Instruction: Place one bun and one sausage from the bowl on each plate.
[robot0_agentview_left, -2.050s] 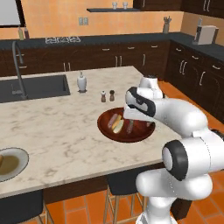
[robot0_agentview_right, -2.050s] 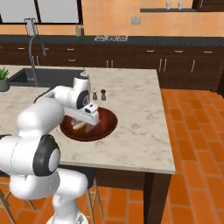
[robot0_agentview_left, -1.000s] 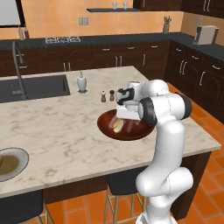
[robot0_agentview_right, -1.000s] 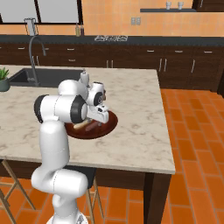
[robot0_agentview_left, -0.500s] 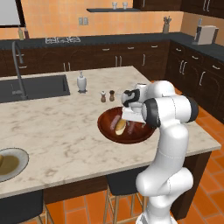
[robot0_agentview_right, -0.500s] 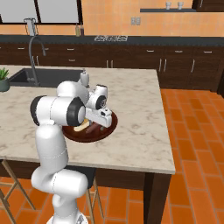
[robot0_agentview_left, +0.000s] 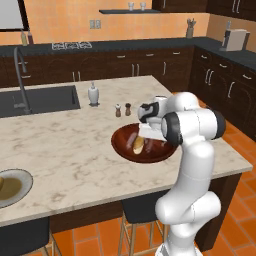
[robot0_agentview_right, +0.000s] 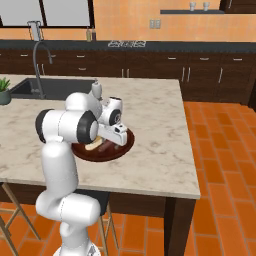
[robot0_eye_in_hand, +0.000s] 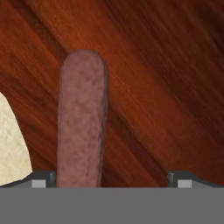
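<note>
Two fingers (robot0_eye_in_hand: 43, 178) spread, straddling sausage (robot0_eye_in_hand: 82, 118) in bowl (robot0_eye_in_hand: 166, 78).

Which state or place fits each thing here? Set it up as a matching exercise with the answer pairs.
Things:
1. sausage
2. bowl
3. gripper
4. plate

Descriptions:
A. dark reddish-brown wood, near the island's right end
B. open, low over the bowl
C. at the island's near left edge
D. lying in the bowl beside a pale bun

Pairs: 1-D, 2-A, 3-B, 4-C

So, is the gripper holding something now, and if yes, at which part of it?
Nothing is held. The gripper is open over the bowl, and the sausage lies between its fingertips, close beside the left one, not clamped.
</note>
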